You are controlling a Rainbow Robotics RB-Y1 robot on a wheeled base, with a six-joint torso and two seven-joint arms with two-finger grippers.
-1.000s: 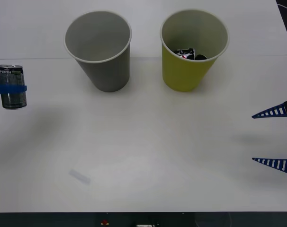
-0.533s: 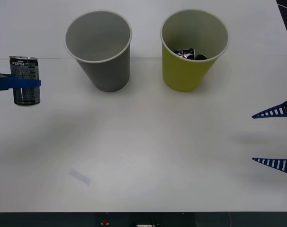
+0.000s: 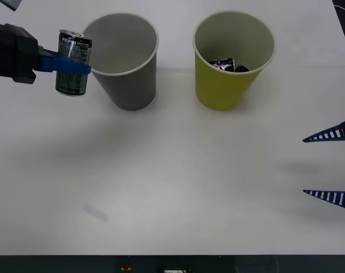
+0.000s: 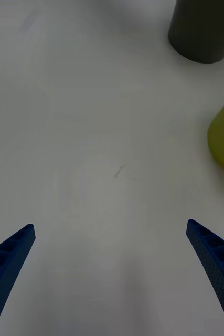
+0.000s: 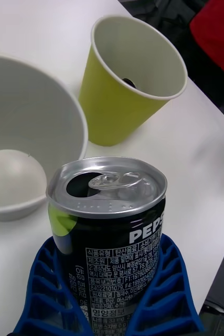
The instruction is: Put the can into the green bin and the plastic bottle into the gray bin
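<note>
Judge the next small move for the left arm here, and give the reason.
Probably carry the can on across, past the gray bin, until it hangs over the green bin. The left gripper holds the can upright beside the gray bin's rim, the wrong bin for it, and clear of the table. The right gripper waits open at the table's right.

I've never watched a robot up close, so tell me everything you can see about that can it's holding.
The can is small and slim, dark gray-black metal with white Pepsi lettering, fine print and a silver top whose pull tab is open. It is upright and lifted off the table, clamped round its middle by the left gripper, its blue ribbed jaws shut on it. It hangs just left of the gray bin, near its rim.
</note>
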